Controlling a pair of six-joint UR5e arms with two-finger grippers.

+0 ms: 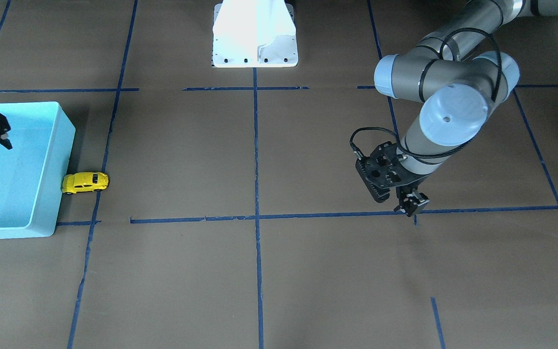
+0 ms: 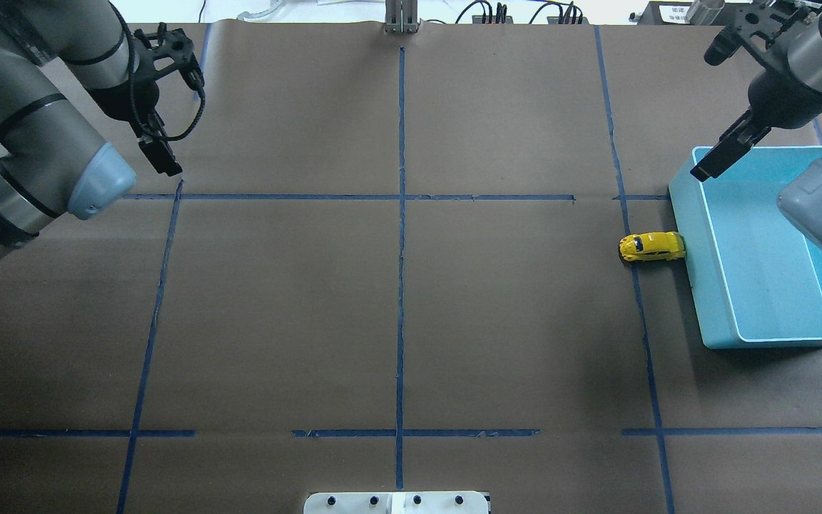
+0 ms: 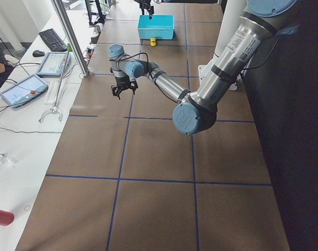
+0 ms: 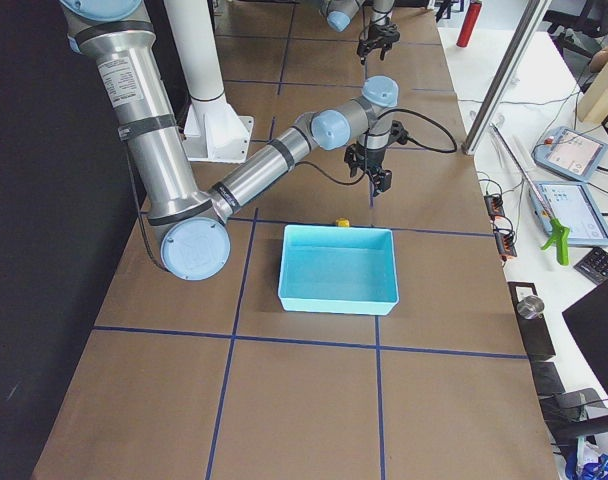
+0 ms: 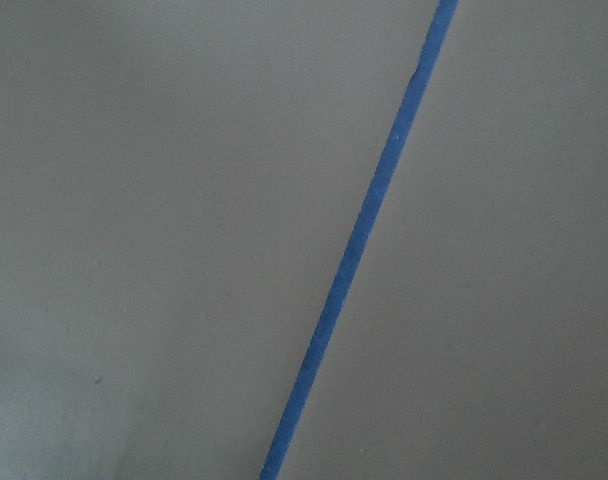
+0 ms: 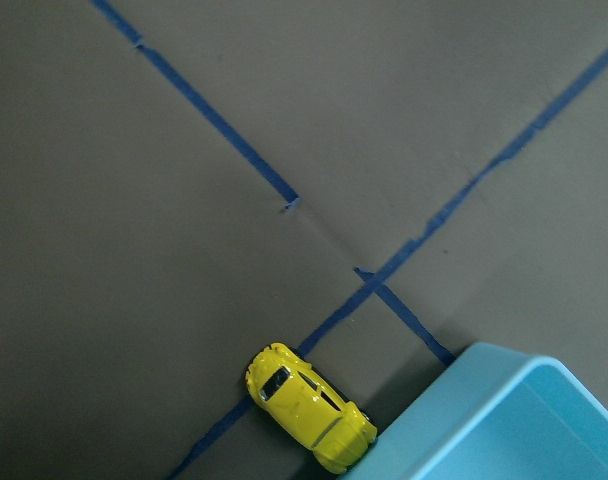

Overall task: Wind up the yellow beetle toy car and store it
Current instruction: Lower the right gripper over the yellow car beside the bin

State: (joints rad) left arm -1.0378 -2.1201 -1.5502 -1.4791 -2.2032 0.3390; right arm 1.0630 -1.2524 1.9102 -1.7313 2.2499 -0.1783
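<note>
left end effector [image 1: 409,204]: fingers apart, pointing down | right end effector [image 2: 702,170]: fingers apart, tilted

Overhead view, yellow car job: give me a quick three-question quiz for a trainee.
1. True or false: the car lies inside the bin.
2. Pick one. The car is: A) on its roof; B) on its wheels on the table, right beside the bin's outer wall; C) gripped in fingers.
3. Which is nearer the car, the left arm or the right arm?

Key: 1 false; 2 B; 3 the right arm.
</note>
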